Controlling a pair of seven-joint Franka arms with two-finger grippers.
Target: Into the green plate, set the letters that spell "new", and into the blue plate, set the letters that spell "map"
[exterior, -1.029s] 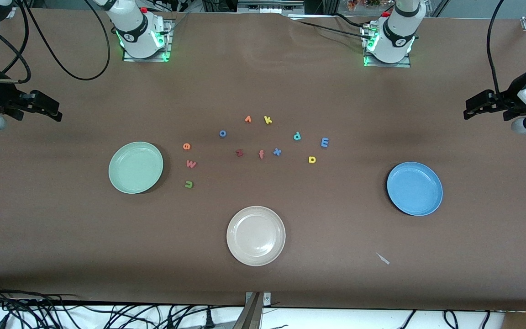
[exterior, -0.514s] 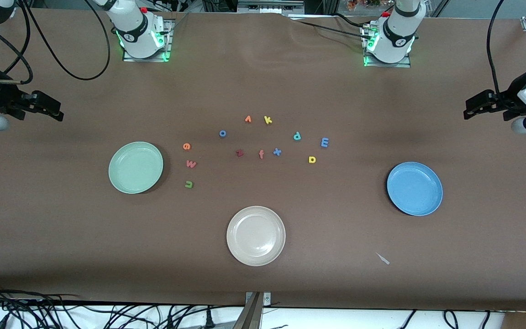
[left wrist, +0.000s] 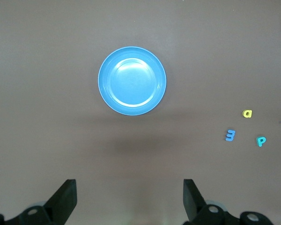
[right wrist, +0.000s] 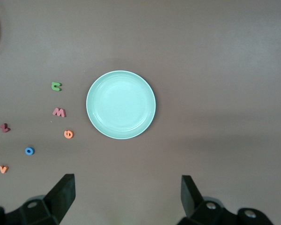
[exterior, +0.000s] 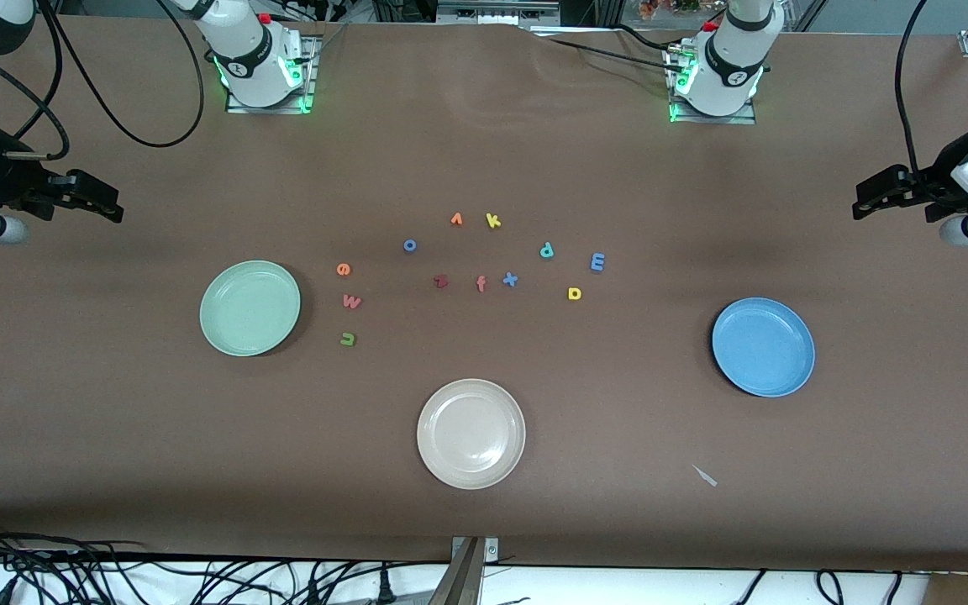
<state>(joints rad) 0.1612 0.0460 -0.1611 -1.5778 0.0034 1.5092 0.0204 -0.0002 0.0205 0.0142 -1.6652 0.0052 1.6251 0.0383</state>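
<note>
The green plate (exterior: 249, 307) lies empty toward the right arm's end of the table. Beside it sit the orange e (exterior: 344, 269), pinkish w (exterior: 352, 301) and olive n (exterior: 348, 339). The empty blue plate (exterior: 763, 346) lies toward the left arm's end, with the teal p (exterior: 547, 249), light blue m (exterior: 597, 262) and yellow a (exterior: 574, 293) nearby. My right gripper (exterior: 102, 203) hangs open over bare table at its end, and in its wrist view the green plate (right wrist: 121, 104) shows past the open gripper (right wrist: 128, 194). My left gripper (exterior: 870, 198) hangs open over its end, empty.
A beige plate (exterior: 470, 433) lies nearest the front camera, midway along the table. Other letters sit in the middle: blue o (exterior: 409, 245), orange pointed letter (exterior: 456, 219), yellow k (exterior: 493, 221), dark red z (exterior: 440, 281), an f (exterior: 481, 284), blue x (exterior: 510, 279).
My right gripper has shifted slightly toward the middle of the table. The left arm, the plates and the letters have not moved.
</note>
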